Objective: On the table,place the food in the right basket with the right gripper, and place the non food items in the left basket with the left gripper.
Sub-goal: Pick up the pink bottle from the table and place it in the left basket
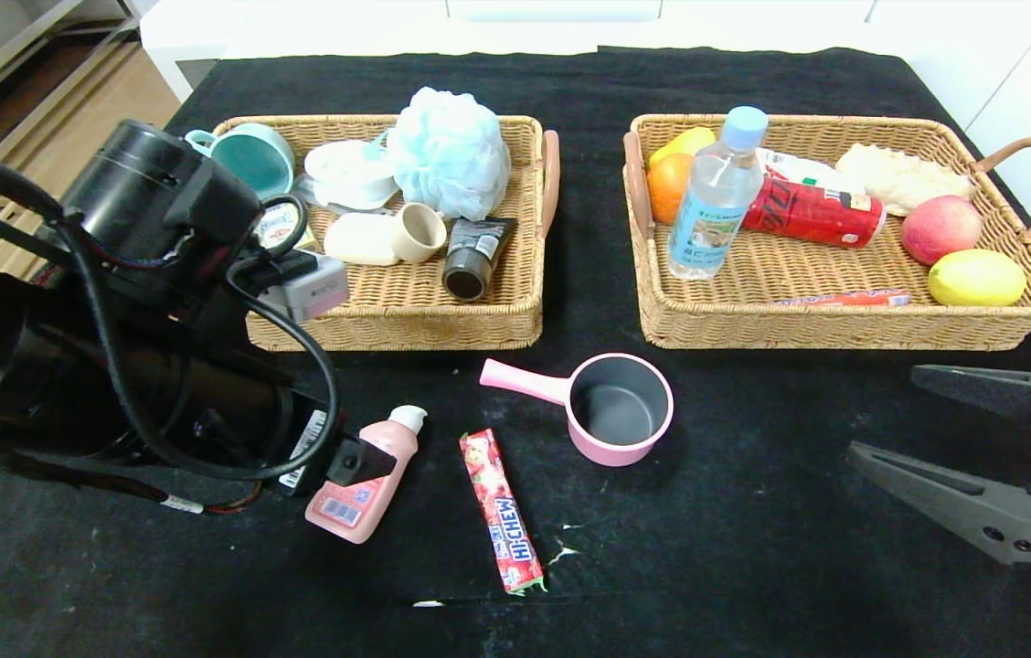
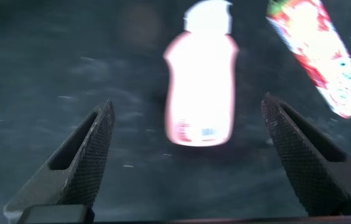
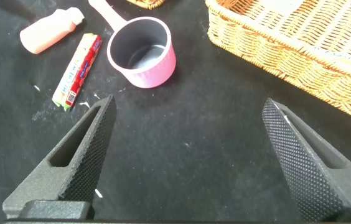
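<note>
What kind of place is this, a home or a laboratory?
Probably a robot test room, not a home: a table draped in black cloth, two tan wicker baskets of mixed goods, and black robot arms over it. Pale cabinets behind.

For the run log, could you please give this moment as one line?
left gripper: open above pink squeeze bottle | right gripper: open, idle | on table: Hi-Chew stick, pink saucepan

The table (image 1: 753,512) (black-clothed) bears two baskets (image 1: 406,320) (image 1: 844,324), saucepan (image 1: 621,411), squeeze bottle (image 1: 369,484), candy stick (image 1: 502,512).
</note>
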Tool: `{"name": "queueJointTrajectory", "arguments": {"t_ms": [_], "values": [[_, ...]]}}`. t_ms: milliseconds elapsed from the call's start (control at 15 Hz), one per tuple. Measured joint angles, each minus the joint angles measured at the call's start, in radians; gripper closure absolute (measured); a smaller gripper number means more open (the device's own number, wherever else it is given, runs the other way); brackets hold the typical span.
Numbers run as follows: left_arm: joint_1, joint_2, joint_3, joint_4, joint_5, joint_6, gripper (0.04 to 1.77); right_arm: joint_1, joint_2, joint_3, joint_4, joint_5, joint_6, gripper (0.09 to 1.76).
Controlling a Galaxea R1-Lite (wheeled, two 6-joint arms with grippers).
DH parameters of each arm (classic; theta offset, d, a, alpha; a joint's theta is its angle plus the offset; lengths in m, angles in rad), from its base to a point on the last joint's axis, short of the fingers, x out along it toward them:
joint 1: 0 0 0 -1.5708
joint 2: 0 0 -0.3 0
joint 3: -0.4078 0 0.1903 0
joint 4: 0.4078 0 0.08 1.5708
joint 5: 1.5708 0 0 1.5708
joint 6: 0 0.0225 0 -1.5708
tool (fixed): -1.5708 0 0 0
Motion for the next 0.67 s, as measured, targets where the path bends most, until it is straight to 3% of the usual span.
{"name": "queueJointTrajectory", "arguments": {"t_ms": [667], "values": [[-0.01,0.071,0.045,-0.01,0.039,-0.024,0.1,0.002,0.0,0.002,0.0,0.0,-0.001,0.14]]}}
